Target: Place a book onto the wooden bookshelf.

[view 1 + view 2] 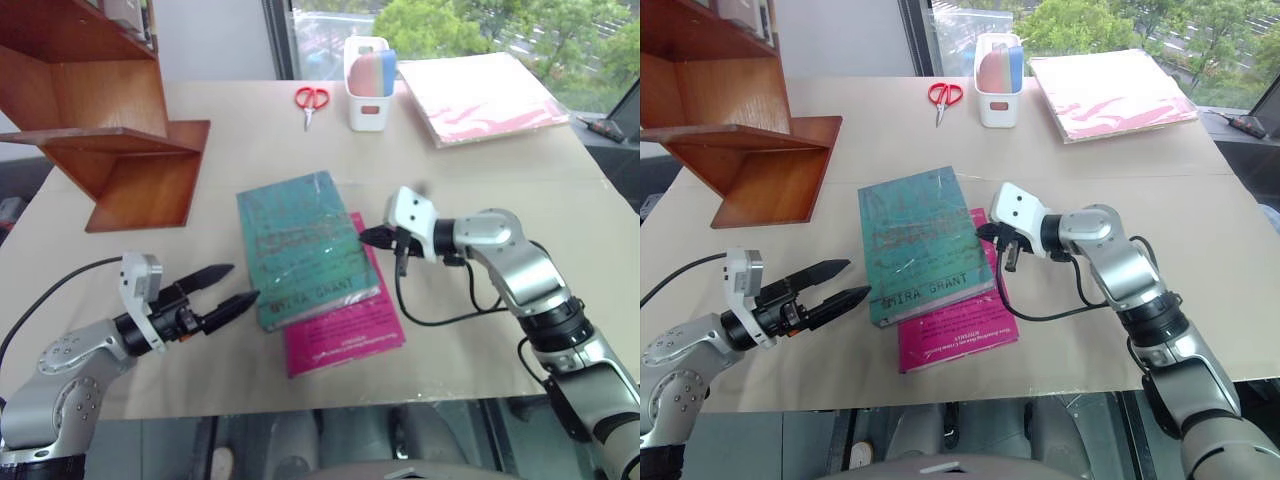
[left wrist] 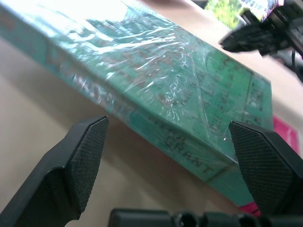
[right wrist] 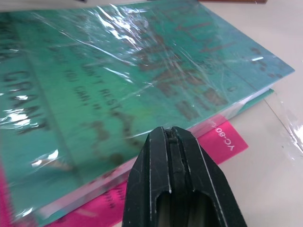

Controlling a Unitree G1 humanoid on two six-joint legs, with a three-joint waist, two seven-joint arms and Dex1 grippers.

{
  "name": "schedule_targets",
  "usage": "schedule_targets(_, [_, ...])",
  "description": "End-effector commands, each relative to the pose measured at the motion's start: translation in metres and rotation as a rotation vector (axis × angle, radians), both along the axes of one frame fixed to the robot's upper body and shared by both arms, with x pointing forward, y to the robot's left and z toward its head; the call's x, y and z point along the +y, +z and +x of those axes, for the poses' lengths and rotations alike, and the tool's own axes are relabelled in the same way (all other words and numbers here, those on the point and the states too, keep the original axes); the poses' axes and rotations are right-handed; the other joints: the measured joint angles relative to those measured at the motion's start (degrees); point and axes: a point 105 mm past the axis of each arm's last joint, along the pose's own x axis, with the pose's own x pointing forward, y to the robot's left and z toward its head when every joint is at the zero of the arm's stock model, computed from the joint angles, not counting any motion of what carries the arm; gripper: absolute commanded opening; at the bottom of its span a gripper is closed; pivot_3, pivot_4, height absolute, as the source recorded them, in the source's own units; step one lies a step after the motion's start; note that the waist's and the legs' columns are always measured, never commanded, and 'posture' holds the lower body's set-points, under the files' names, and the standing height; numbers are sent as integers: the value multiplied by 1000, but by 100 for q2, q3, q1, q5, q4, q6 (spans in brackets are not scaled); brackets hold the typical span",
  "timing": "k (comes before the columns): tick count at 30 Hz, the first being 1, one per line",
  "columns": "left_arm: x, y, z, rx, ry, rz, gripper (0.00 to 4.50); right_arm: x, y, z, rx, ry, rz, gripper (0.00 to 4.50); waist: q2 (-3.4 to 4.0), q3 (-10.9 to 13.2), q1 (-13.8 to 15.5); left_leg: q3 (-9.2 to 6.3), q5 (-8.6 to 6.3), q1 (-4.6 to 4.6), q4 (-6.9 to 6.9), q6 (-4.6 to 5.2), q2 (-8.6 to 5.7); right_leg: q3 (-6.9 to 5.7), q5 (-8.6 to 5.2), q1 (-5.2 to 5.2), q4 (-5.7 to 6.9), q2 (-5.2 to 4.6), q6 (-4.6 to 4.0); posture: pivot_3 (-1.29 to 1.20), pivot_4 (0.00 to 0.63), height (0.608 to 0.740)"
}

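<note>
Glossy flat book (image 1: 305,245), slanted wooden bookshelf (image 1: 100,130)

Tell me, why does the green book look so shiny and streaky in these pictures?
Left wrist view: the book has a crinkled clear wrap catching window light, blown white at one end. Right wrist view: white glare streaks cross its cover. Left eye view: only a soft sheen.

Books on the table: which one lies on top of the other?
The teal-green book lies on top. It covers most of the magenta-pink book, which shows only along the right and near edges beneath it.
</note>
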Motion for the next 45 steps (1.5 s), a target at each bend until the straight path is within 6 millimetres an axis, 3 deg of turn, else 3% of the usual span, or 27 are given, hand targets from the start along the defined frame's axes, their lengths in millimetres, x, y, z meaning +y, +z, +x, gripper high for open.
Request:
schedule_targets(1, [4,15,3,47,20,-77,4500,-21,39,-16,-88,31,119,1296,-2,1,41,-3,0,0,1,0,0,-2,0,1,1,0,0,0,150,740])
schedule_targets(5, [4,14,8,146,23,-120,4500,-36,53,-20,-157,-18,212,3060,-7,-2,10,-12,0,10,2,0,0,-6,0,13,1,2,0,0,150,740])
schedule_targets(6, [4,14,10,197,22,-155,4500,-37,54,-29,-148,18,228,3607,-7,-2,10,-12,0,12,2,0,0,-6,0,15,2,3,0,0,150,740])
schedule_targets(9, [3,15,17,306,-1,-231,4500,-36,56,-49,-153,109,255,3607,-10,0,25,-16,1,13,2,0,0,-7,0,17,3,4,0,0,150,740])
schedule_targets(15, [13,11,29,456,42,-310,4500,-28,58,-59,-150,172,277,3607,-12,2,9,-22,1,15,7,0,-1,-9,0,23,2,5,1,0,150,740])
schedule_targets(18, [9,6,35,502,38,-337,4500,-24,60,-64,-135,195,304,4422,-14,3,27,-27,1,14,6,-1,-1,-14,-1,23,4,6,0,0,150,740])
schedule_targets(19, [4,6,38,515,22,-364,4500,-24,60,-66,-138,205,303,4470,-14,3,33,-27,1,14,6,-1,-1,-15,-1,23,3,6,0,0,150,740])
schedule_targets(33, [-16,9,59,601,-62,-511,4500,-24,49,-86,-119,301,263,4470,-27,7,48,-44,1,13,15,-1,-5,-28,0,40,0,6,1,0,150,740])
schedule_targets(41, [-25,-4,60,709,-101,-576,4500,-26,44,-91,-101,307,248,4470,-28,8,50,-48,2,14,17,-1,-5,-31,0,43,2,6,1,0,150,740])
schedule_targets(44, [-26,-7,62,730,-102,-580,3715,-25,42,-93,-98,310,246,4500,-28,8,51,-54,2,13,20,-1,-6,-36,0,45,2,6,1,0,150,740])
schedule_targets(45, [-26,-7,63,735,-102,-586,3210,-25,42,-94,-96,311,246,4500,-28,8,50,-54,2,13,20,-1,-7,-36,0,45,2,6,1,0,150,740])
